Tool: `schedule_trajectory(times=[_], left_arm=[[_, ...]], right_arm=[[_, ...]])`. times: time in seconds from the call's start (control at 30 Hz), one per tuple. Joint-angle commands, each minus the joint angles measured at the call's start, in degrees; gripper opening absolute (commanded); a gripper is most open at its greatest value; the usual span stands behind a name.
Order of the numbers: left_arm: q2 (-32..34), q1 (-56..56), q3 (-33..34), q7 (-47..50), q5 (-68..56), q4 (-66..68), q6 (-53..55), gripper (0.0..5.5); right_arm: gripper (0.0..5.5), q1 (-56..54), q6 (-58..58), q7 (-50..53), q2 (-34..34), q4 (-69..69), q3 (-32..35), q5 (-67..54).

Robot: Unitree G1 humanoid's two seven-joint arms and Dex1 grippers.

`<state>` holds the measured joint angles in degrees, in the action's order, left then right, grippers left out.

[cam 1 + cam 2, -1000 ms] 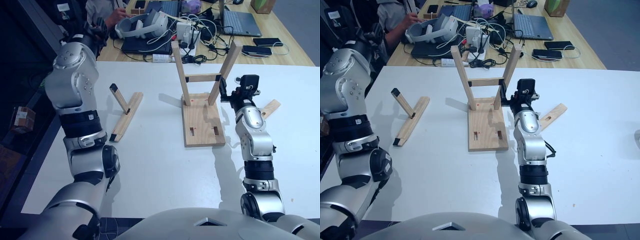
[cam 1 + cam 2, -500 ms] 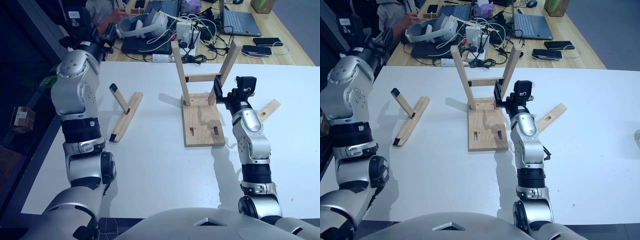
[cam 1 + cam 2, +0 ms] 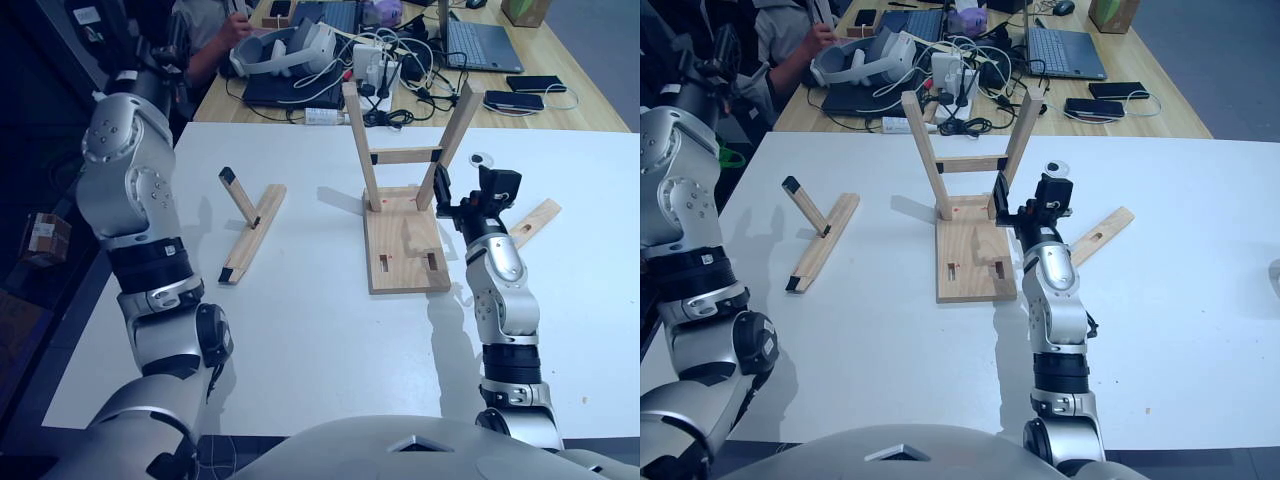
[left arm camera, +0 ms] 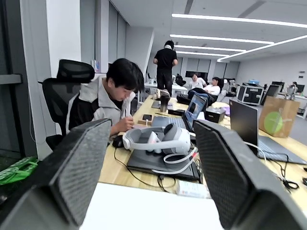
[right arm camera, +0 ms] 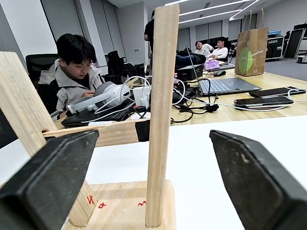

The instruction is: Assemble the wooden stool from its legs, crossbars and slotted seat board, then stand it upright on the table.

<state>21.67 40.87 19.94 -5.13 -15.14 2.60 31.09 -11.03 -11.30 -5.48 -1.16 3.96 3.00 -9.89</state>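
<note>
The slotted seat board (image 3: 405,250) lies flat on the white table (image 3: 320,330). Two legs (image 3: 360,140) (image 3: 452,135) rise from its far end, joined by a crossbar (image 3: 405,156). My right gripper (image 3: 450,200) is open near the right-hand leg (image 5: 160,115), without touching it. A second leg-and-crossbar piece (image 3: 250,228) lies on the table to the left. A loose wooden bar (image 3: 532,220) lies right of my right wrist. My left gripper (image 4: 153,167) is open and empty, held high off the table's far left corner (image 3: 710,55).
Behind the table stands a wooden desk with a headset (image 3: 285,45), laptops (image 3: 480,40), cables and phones (image 3: 520,100); a person sits at it. Bare white tabletop lies in front of the seat board.
My left arm has swung back and to the left, away from the table. My right gripper has shifted slightly beside the right-hand leg and still stands open near it.
</note>
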Motion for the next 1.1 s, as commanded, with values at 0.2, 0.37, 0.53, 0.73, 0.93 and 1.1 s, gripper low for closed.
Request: schedule_trajectory(times=[0.2,0.37,0.53,0.73,0.93,1.1], left_arm=[[0.24,2.76,-1.92,-1.72,-1.41,1.61,0.97,3.12],[1.53,4.27,-0.65,-3.04,-1.78,2.41,-2.57,3.12],[0.03,-2.91,-2.26,-3.86,0.78,25.41,-0.62,3.12],[0.62,-3.56,-6.46,-5.65,4.64,38.33,-6.28,3.12],[1.6,1.6,-4.23,-5.26,0.67,24.59,-4.61,3.12],[4.98,2.64,-1.67,-4.18,-1.88,11.22,1.57,3.12]], right_arm=[[4.35,-0.9,0.95,0.9,-0.57,-0.97,-0.03,-0.04],[4.35,-1.68,1.74,0.27,-0.29,-2.37,-0.13,-0.22],[4.35,-5.88,3.03,0.06,0.63,-5.71,0.89,-0.11],[4.35,-5.83,3.4,-0.54,0.87,-6.73,0.65,0.1],[4.35,-5.03,2.88,-0.47,1.0,-5.85,0.35,0.19],[4.35,-4.18,2.54,-0.15,1.16,-5.04,0.34,0.17]])
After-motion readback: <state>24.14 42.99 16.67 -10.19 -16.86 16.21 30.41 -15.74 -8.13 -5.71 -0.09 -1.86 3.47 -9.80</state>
